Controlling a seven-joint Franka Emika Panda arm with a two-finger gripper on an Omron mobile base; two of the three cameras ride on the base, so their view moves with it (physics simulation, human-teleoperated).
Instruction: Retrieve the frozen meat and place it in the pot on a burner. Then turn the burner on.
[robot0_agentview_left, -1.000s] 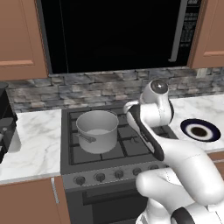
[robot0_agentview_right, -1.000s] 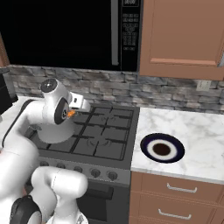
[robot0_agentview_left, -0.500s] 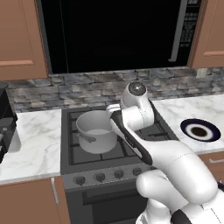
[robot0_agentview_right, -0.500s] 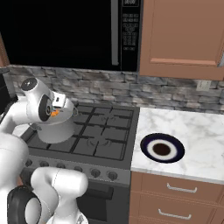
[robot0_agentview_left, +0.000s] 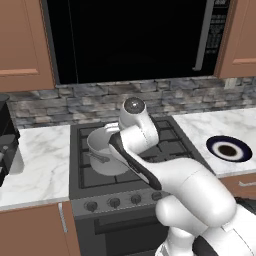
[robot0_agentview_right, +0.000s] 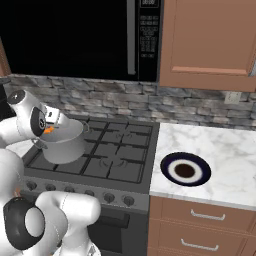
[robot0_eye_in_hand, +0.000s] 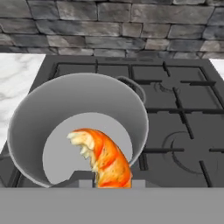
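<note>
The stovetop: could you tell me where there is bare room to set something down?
The stove's right-hand burners, between the pot and the marble counter, are bare. So is the counter behind the dark-rimmed plate, toward the stone wall. The front-left burner is crowded: the pot sits there, with the gripper holding the orange meat over it.

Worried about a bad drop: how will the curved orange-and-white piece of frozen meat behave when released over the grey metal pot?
The frozen meat looks rigid and keeps its curl, so it probably falls as one stiff piece. Its rounded shape may rock or slide on the smooth floor of the pot. The pot's wide mouth and tall wall should contain it.
</note>
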